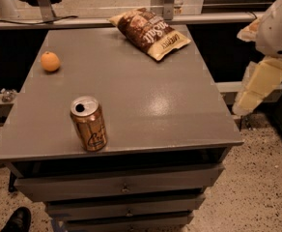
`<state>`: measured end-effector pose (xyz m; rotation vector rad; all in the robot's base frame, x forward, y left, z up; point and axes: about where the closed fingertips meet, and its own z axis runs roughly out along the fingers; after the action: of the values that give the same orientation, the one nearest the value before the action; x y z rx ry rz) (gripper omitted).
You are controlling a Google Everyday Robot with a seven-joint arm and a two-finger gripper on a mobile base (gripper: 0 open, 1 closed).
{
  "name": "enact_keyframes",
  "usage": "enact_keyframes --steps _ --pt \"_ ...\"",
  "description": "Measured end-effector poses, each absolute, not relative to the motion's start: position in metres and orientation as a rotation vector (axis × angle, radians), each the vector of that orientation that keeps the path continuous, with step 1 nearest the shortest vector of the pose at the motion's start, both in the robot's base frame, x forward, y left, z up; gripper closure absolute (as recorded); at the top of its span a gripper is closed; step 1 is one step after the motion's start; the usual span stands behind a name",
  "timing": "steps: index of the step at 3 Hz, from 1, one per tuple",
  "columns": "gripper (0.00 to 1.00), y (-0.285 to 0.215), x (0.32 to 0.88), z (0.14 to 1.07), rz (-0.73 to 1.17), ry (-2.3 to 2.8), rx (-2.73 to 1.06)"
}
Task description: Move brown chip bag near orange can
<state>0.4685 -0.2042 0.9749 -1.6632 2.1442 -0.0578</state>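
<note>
Starting nearest the camera: a black shoe (18,220) shows at the bottom left corner, on the speckled floor. Above it is the front of a grey cabinet with stacked drawers (121,187), and its flat grey top (146,105) serves as the work surface.

Orange can (89,123): upright, near the front left edge of the top, silver lid with the opening facing up, script on its side facing the camera. Nothing touches it.

Gripper (258,86): off the right side of the cabinet, beyond its edge, hanging below the white arm housing (278,25). It shows as pale cream pieces angled down and to the left. It holds nothing and touches nothing on the top. Open or closed: fully open.

Small round orange fruit (50,61): left side of the top, farther back than the can, well apart from it.

Brown chip bag (149,33): lying flat at the far edge of the top, right of centre, set diagonally. It is well apart from the orange can, which sits at the opposite corner region.
</note>
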Motion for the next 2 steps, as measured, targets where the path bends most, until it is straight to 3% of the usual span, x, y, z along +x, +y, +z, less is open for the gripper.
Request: enact_keyframes --steps 2 --pt "0.00 -0.180 0.572 0.973 0.146 1.989 -1.480"
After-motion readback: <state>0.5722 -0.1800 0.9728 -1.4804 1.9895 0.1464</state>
